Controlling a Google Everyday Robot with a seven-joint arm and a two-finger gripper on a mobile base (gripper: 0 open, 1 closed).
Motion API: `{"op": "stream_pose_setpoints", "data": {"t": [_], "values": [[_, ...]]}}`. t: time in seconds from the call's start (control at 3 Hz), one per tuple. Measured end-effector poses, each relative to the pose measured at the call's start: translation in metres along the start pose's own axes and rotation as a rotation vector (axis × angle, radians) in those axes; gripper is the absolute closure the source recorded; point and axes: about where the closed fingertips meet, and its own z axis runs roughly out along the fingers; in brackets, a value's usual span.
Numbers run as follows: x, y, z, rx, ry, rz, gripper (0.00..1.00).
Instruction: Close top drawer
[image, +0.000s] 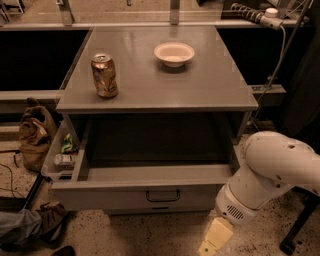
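Camera view: the drawer (135, 176) is seen part-open under the desk (165, 85), at 6 o'clock. The claw (215, 239), its grip not discernible, hangs at 5 o'clock. The front is best pushed squarely toward 12, near the handle (162, 195).

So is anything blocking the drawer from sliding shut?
Nothing visible does. The can and bowl sit on the tabletop above the top drawer, out of its path. The hand hangs low near the drawer's front corner.
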Motion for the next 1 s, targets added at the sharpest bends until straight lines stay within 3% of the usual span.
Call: {"op": "stream_pose_setpoints", "data": {"t": [0.33,1.0], "values": [[-0.008,-0.014,-0.005,0.015,0.0,-0.011,0.0],[-0.054,-0.074,-0.042,0.036,-0.057,-0.076,0.0]]}}
